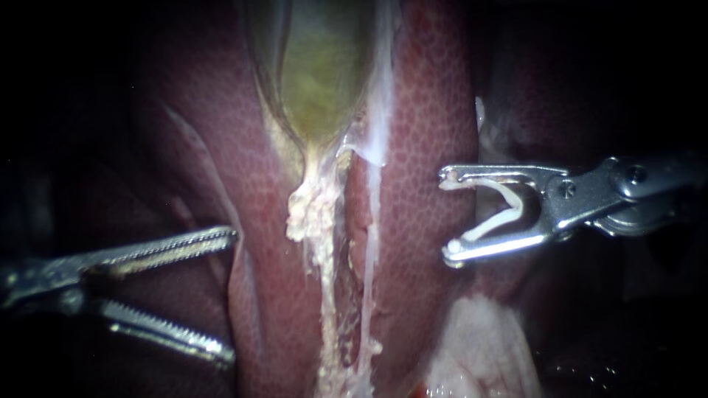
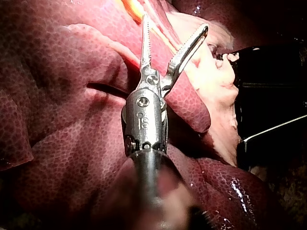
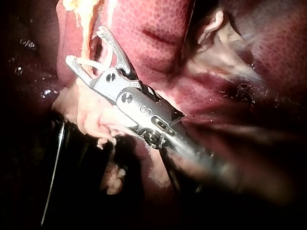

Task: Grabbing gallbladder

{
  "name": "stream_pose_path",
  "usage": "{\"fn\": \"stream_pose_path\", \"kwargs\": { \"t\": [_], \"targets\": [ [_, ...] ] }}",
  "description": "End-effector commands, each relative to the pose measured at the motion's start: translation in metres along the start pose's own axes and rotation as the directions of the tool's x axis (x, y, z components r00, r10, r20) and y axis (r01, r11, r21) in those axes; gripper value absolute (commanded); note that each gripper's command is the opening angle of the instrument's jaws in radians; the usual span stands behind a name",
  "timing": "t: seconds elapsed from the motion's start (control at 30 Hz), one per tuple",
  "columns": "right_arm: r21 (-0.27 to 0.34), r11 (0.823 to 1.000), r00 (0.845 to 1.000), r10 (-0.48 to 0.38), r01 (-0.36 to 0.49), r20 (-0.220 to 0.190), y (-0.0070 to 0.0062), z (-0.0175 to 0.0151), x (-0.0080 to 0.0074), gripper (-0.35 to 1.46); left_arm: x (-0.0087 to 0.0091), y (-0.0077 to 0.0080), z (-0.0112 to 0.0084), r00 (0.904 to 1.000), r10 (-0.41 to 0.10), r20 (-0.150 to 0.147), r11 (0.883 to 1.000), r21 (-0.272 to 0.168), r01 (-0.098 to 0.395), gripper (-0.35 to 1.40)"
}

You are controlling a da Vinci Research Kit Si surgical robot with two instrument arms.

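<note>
Step in hand: approach. The left instrument (image 1: 231,296), pincer apart and empty, lies well apart from the gallbladder (image 1: 321,74), which sits between folds of the liver (image 1: 420,184). The right instrument (image 1: 446,217) has its pincer open with a white clip (image 1: 490,227) between its jaws. Next, by judgement: carry the left pincer to the gallbladder's tapered end, then close. Only the endoscope view shows the gallbladder's green body.

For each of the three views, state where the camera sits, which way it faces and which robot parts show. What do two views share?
Endoscope: close over tissue, facing the gallbladder between liver lobes; left tool, jaws open, and right tool with a white clip between its open jaws show.
Left wrist: on the left arm, looking along its own tool at liver.
Right wrist: on the right arm, looking along its own tool at liver.
Shared: endoscope and right wrist show the clip.
</note>
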Motion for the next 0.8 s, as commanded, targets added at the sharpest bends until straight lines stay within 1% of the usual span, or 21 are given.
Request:
{"fn": "stream_pose_path", "kwargs": {
  "t": [0.03, 0.27, 0.43, 0.63, 0.7, 0.8],
  "targets": [
    [0.0, 1.0, 1.0, 0.0, 0.0, 0.0, 0.0, 0.0, 0.0, 0.57, 0.0001, 0.0, 0.0, 1.0, 0.0, 0.0, 1.0, -0.001, 0.0, 0.78],
    [0.0, 1.0, 1.0, 0.0, 0.0, 0.0, 0.0, 0.0, 0.0, 0.57, 0.0001, 0.0, 0.0, 1.0, 0.0, 0.0, 1.0, 0.0, 0.0, 0.78],
    [0.0, 1.0, 1.0, 0.0, 0.0, 0.0, 0.0, 0.0, 0.0, 0.57, 0.0001, 0.0002, 0.0003, 1.0, -0.001, 0.0, 1.0, -0.01, 0.001, 0.76],
    [-0.002, 1.0, 1.0, 0.0, 0.0, 0.0, 0.0002, 0.0001, -0.0001, 0.57, 0.0001, 0.0012, 0.002, 1.0, -0.004, -0.001, 0.999, -0.043, 0.004, 0.76],
    [-0.002, 1.0, 1.0, 0.0, 0.0, 0.0, 0.0002, 0.0001, -0.0001, 0.57, 0.0002, 0.0016, 0.0026, 1.0, 0.001, -0.001, 0.998, -0.061, -0.001, 0.76],
    [-0.002, 1.0, 1.0, 0.0, 0.0, 0.0, 0.0002, 0.0001, -0.0001, 0.57, 0.0003, 0.0022, 0.0035, 1.0, 0.0, -0.001, 0.998, -0.07, 0.0, 0.76]
  ]
}}
